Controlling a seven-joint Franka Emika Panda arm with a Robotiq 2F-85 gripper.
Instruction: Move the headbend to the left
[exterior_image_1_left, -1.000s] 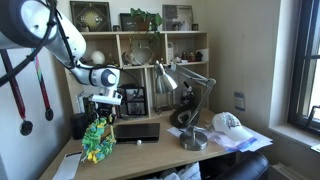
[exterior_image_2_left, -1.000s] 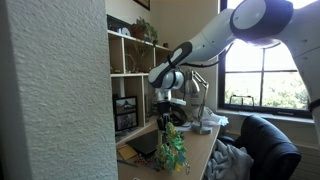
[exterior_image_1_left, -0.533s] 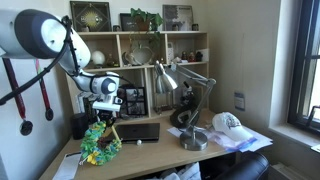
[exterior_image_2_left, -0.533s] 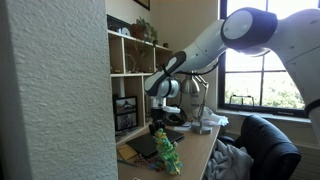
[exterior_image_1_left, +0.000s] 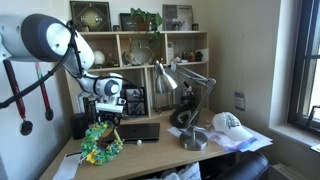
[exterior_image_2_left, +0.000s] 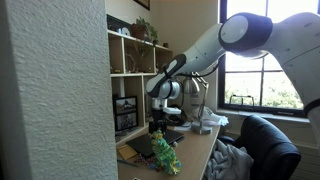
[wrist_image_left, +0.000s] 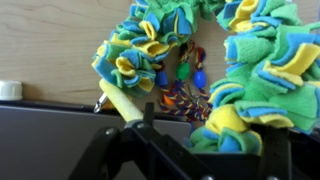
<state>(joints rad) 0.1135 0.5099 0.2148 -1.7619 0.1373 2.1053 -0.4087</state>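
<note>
The headbend (exterior_image_1_left: 100, 144) is a bushy ring of green, yellow and blue leaf-like pieces. It stands on its edge on the wooden desk (exterior_image_1_left: 150, 152) at its left end, in front of the black laptop (exterior_image_1_left: 137, 131). In an exterior view the headbend (exterior_image_2_left: 165, 155) rests near the desk's edge. My gripper (exterior_image_1_left: 108, 119) hangs just above it, open, with its fingers apart. In the wrist view the headbend (wrist_image_left: 250, 70) fills the upper right of the frame, part of it bulging between the spread black fingers of my gripper (wrist_image_left: 210, 138). A small dark multicoloured clump (wrist_image_left: 183, 95) lies inside the ring.
A white cap (exterior_image_1_left: 230, 124) sits on papers at the desk's far end, beside a silver desk lamp (exterior_image_1_left: 190, 100). Shelves (exterior_image_1_left: 140, 60) with objects rise behind the desk. A pale stick (wrist_image_left: 122, 104) is part of the headbend, raised near my gripper. A dark chair (exterior_image_2_left: 265, 148) stands in front.
The headbend hung from my shut gripper a second ago; it now stands on its edge on the desk. The jaws have opened and the gripper stands a little above it.
</note>
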